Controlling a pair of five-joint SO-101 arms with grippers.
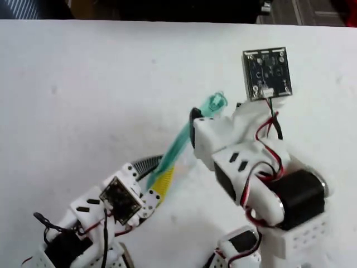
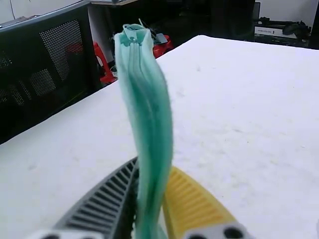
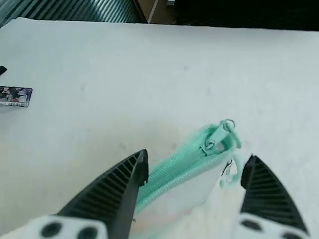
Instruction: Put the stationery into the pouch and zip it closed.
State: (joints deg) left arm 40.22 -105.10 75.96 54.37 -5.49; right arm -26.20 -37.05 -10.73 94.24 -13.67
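Note:
A teal pouch [image 1: 177, 146] is held edge-up above the white table. My left gripper [image 1: 158, 177] is shut on its near end; in the left wrist view the pouch [image 2: 148, 124] rises between a black finger [image 2: 102, 204] and a yellow finger [image 2: 192, 206]. My right gripper [image 3: 197, 157] stands open astride the pouch's far end [image 3: 174, 169], one black finger on either side and neither touching. The zipper slider and its pull ring [image 3: 225, 128] sit at that far end. In the high view the right gripper [image 1: 196, 121] is beside the pouch's tip [image 1: 215, 103].
A small printed card [image 3: 14, 96] lies on the white table [image 1: 83, 100] away from the pouch. Beyond the table edge stand a black mesh panel [image 2: 47, 64] and red items [image 2: 102, 62].

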